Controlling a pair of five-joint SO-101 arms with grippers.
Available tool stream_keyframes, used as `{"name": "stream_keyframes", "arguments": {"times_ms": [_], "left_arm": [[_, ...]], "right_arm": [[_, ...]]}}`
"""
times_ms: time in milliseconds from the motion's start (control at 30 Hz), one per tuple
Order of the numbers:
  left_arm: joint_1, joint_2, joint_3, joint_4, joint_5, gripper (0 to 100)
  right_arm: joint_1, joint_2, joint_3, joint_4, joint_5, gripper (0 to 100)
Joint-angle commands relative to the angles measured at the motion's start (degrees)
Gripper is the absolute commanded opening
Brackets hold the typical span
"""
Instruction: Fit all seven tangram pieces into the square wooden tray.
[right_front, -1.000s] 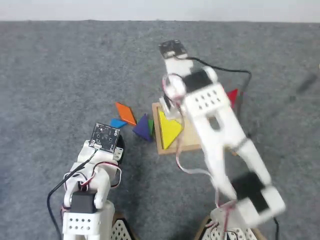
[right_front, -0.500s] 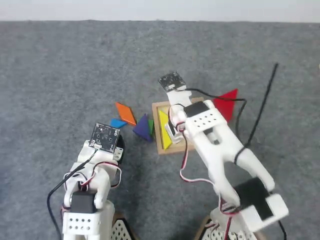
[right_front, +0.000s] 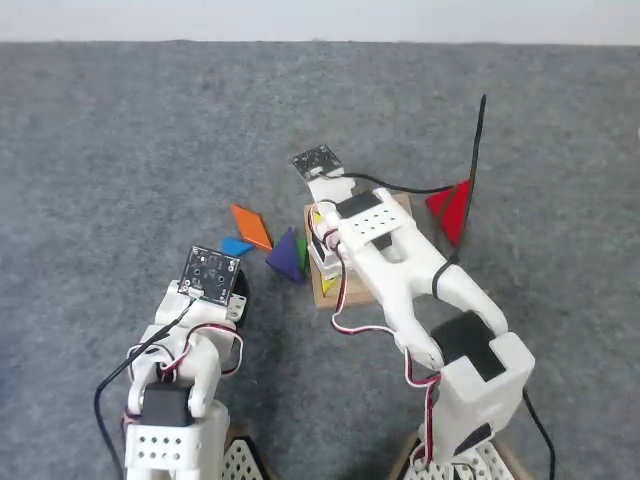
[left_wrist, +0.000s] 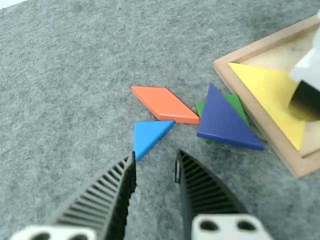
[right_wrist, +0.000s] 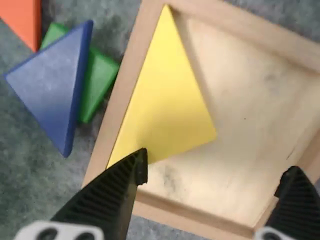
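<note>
Your right arm (right_front: 400, 270) hides most of the square wooden tray (right_front: 322, 295). The dark blue wooden triangle (right_wrist: 52, 95) covers much of the green wooden piece (right_wrist: 97, 85). The left gripper (left_wrist: 155, 159) and the right gripper (right_wrist: 216, 170) both have their fingers apart.

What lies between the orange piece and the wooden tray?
The dark blue triangle, lying partly over a green piece, sits between the orange piece and the tray in the left wrist view.

From above, the right arm (right_front: 390, 250) covers most of the square wooden tray (right_front: 322, 293) and nearly all of the flat yellow triangle (left_wrist: 270, 95) inside. A flat green piece (right_front: 302, 252) peeks out at 3 o'clock from under the dark blue triangle (right_front: 285, 256), shape unclear. At the tray's 2 o'clock, a black cable (right_front: 477, 150) crosses the red triangle (right_front: 450, 208). The right wrist view's edge cuts off the orange parallelogram (right_wrist: 22, 15).
</note>
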Motion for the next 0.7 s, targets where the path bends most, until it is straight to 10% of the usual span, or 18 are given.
{"name": "stream_keyframes", "arguments": {"times_ms": [0,300,667], "left_arm": [[-0.35,-0.26,-0.66,0.26,-0.7,13],[-0.35,-0.26,-0.66,0.26,-0.7,13],[-0.35,-0.26,-0.66,0.26,-0.7,13]], "right_arm": [[-0.48,-4.44,-2.81,1.1,-0.79,39.4],[14.02,-26.77,2.55,8.04,4.22,39.4],[27.3,-11.12,-5.27,2.33,2.9,39.4]]}}
